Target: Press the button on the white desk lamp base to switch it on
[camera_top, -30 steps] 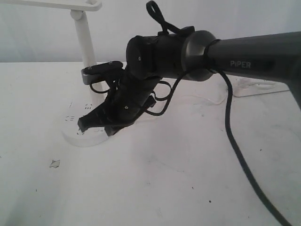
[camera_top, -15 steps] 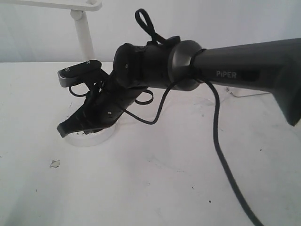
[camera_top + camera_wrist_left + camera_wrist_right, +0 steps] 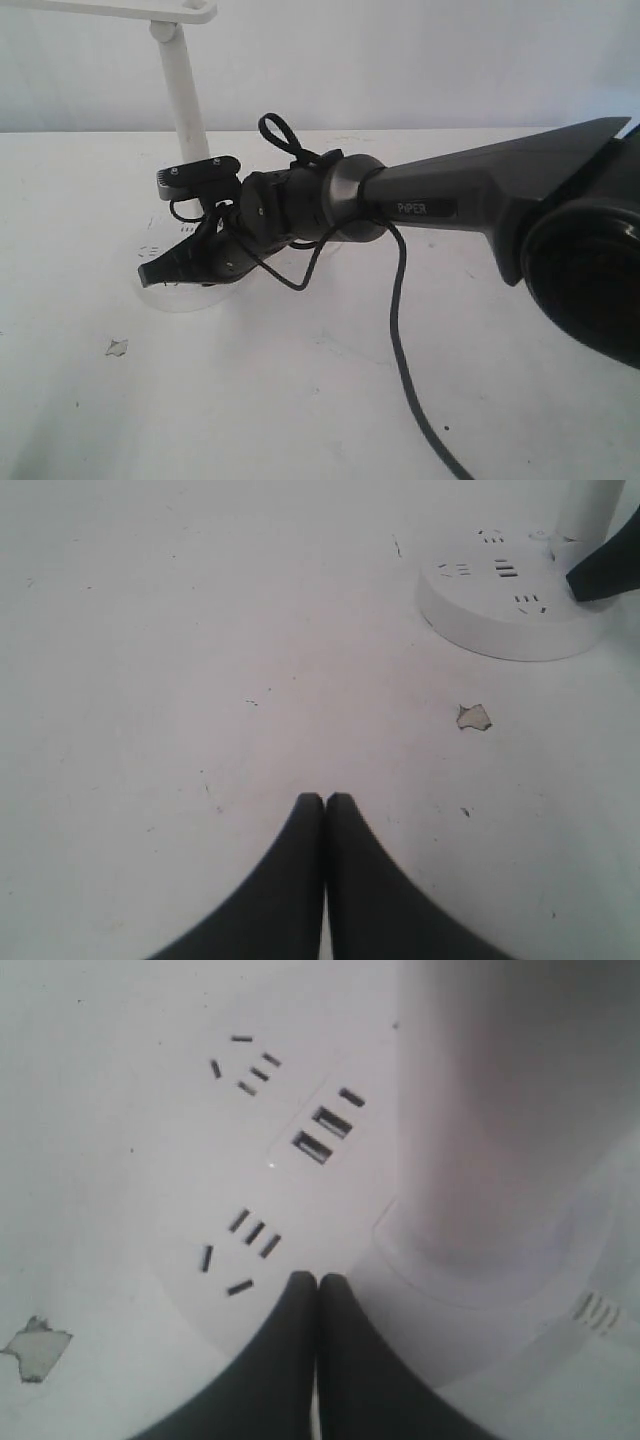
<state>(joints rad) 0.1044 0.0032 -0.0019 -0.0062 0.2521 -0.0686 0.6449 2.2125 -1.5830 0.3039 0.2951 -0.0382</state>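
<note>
The white desk lamp base (image 3: pixel 185 297) sits at the left of the table, its stem (image 3: pixel 184 100) rising behind. My right gripper (image 3: pixel 150 274) reaches across, shut and empty, with its tips low over the base's top. In the right wrist view the shut gripper (image 3: pixel 318 1278) points at the base (image 3: pixel 200 1290) between the socket holes (image 3: pixel 240 1245) and the stem (image 3: pixel 490 1110), beyond the USB slots (image 3: pixel 325 1132). I cannot make out the button in any view. My left gripper (image 3: pixel 324 798) is shut over bare table, well away from the base (image 3: pixel 500 625).
A small chip in the table surface (image 3: pixel 472 717) lies just in front of the base. The right arm's black cable (image 3: pixel 398 330) hangs down to the table (image 3: pixel 300 400). The lamp head (image 3: pixel 120 8) overhangs at the top left.
The right arm swung left, then came back slightly and dropped lower, bringing its shut fingertips down close to the base's top. The lamp has not moved.
</note>
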